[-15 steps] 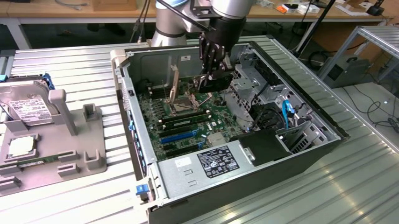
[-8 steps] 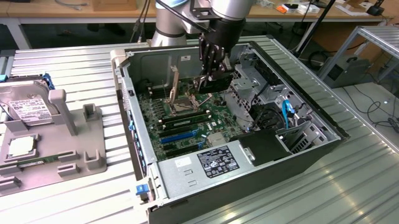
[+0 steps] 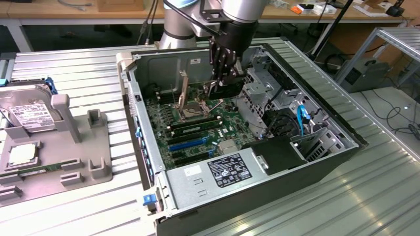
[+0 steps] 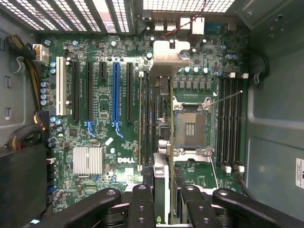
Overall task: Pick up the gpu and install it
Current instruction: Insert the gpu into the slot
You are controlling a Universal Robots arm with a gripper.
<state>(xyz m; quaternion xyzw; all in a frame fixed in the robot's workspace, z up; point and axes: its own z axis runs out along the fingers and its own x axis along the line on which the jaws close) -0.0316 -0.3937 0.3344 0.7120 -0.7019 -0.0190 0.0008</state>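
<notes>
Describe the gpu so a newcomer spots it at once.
Start at the open computer case on the ribbed metal table. Over its motherboard, the gripper grips the gpu, a thin black card. Unlike the memory sticks below, it sits in no slot.

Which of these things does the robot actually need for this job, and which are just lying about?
Part of the job:
- gripper, holding the graphics card
- open computer case
- circuit board inside it

Just lying about:
- hard drive
- grey holder under it
- memory sticks already fitted

A ribbed table (image 3: 367, 196) bears an open computer case (image 3: 262, 204) and grey tray (image 3: 72, 164).
</notes>
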